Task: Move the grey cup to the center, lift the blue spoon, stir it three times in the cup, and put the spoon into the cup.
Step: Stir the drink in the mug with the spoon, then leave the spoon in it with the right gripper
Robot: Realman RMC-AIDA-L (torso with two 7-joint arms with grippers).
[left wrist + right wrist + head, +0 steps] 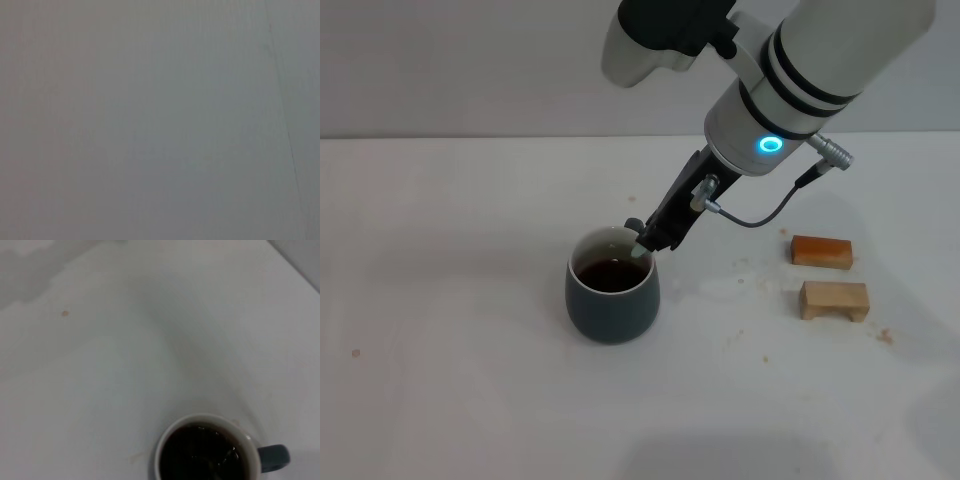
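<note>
- Grey cup [612,296] stands upright near the middle of the white tabletop [440,300], dark brown liquid inside. The right wrist view shows its handle [274,458] sticking out from one side.
- Right gripper [655,236] reaches down from the far right and hangs over the cup's far-right rim, its dark fingers tilted.
- Blue spoon [642,247]: only a pale sliver shows below the fingertips at the rim. Fingers look drawn in close on it, little gap visible; I judge they hold the spoon, with its bowl likely in the liquid, but the contact itself is hard to make out.
- Left gripper not seen in any view; its wrist camera shows only a blank grey surface. Finger state cannot be told.
- Two wooden blocks [822,251] [834,300] lie to the right of the cup, well apart from it.
- Risk: the gripper sits right at the rim. A wide stirring sweep could push the wall and slide or tip the cup, spilling liquid.
- Risk: the grip on the slim handle looks shallow; the spoon could twist or slip while stirring.
- Risk: released at this tilt, the spoon might lever over the rim and fall out.
- Specks and stains already mark the table near the cup, so any new splash may be hard to spot.
</note>
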